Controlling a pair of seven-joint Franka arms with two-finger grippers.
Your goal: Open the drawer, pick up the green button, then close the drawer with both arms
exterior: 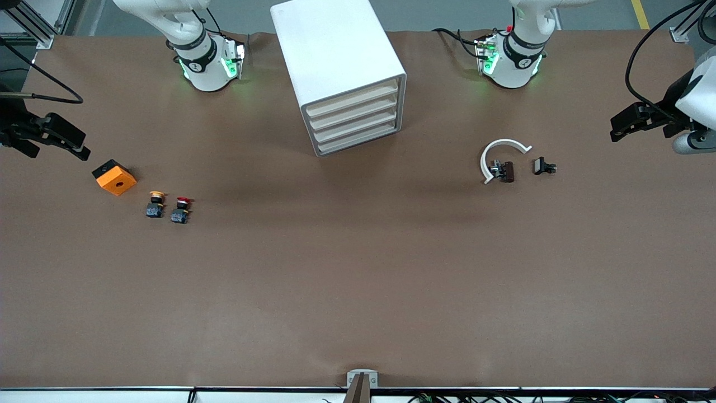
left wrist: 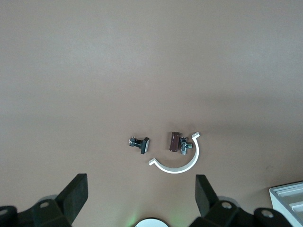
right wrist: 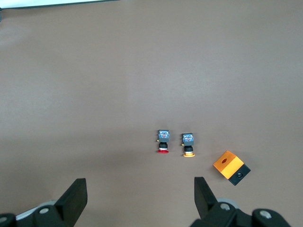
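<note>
Drawers were all shut and no green button showed; both grippers, left and right, waited apart at the table ends, so one should pull squarely.

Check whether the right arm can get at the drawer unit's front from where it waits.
Probably yes: the right gripper, open, waits at its table end, with only bare table toward the closed drawer unit; the orange box lies nearer the camera.
</note>
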